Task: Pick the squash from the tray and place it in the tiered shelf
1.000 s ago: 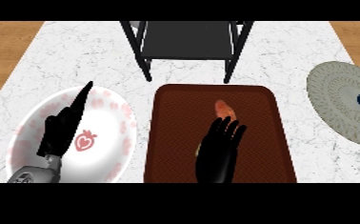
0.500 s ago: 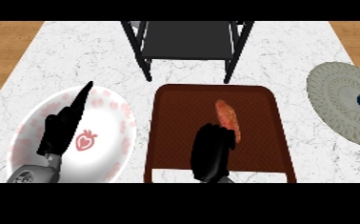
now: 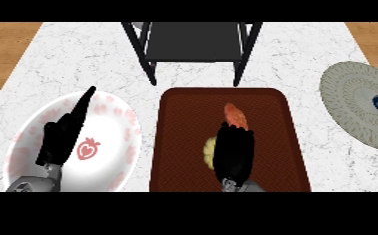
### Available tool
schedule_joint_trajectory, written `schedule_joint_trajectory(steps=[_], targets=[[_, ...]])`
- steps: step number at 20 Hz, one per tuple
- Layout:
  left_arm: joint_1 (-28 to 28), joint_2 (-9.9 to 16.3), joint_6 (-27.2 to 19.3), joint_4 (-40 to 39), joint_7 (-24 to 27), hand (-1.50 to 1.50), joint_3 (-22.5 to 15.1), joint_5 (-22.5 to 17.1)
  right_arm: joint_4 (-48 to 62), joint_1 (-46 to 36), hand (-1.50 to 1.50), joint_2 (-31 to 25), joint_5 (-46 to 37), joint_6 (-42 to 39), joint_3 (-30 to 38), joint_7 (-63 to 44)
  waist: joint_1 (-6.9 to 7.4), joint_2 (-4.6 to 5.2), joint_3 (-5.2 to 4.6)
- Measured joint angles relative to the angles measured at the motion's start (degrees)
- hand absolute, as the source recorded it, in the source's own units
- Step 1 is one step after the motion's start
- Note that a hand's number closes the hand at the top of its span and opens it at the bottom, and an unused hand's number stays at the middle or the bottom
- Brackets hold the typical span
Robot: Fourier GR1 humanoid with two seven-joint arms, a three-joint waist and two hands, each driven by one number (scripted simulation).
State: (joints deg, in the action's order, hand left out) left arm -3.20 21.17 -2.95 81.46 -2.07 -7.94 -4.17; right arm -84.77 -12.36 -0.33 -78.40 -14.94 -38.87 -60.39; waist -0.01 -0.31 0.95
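The squash (image 3: pixel 235 115) lies on the brown tray (image 3: pixel 184 129) in the middle of the counter. An orange sweet potato shows past the fingertips and a yellow part of the squash pokes out at the hand's left side. My right hand (image 3: pixel 235 151) covers its middle, fingers curled down round it. The black tiered shelf (image 3: pixel 193 41) stands behind the tray at the far edge. My left hand (image 3: pixel 65 134) rests open, fingers up, over the white plate at the left.
A white plate with red strawberry prints (image 3: pixel 111 129) lies left of the tray. At the right edge a grey round plate (image 3: pixel 353 101) is partly cut off. Wooden floor shows past both far corners of the marble counter.
My right hand went from flat and open over the tray to curled round the squash. The yellow part of the squash now shows. The left hand stayed put.
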Motion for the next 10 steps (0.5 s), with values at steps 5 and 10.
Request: schedule_joint_trajectory(steps=[5,10], targets=[[0.3,-0.6,-0.5,0.5,-0.1,0.0,-0.2,0.9,-7.3,-0.4,1.5,0.0,9.6,2.5,5.4,0.7,-0.06,-0.15,0.05],[0.8,-0.7,0.1,0.5,0.5,0.0,0.5,0.5,-16.7,-2.7,1.5,-0.2,9.0,1.6,7.3,-0.8,-0.31,-0.37,-0.11]])
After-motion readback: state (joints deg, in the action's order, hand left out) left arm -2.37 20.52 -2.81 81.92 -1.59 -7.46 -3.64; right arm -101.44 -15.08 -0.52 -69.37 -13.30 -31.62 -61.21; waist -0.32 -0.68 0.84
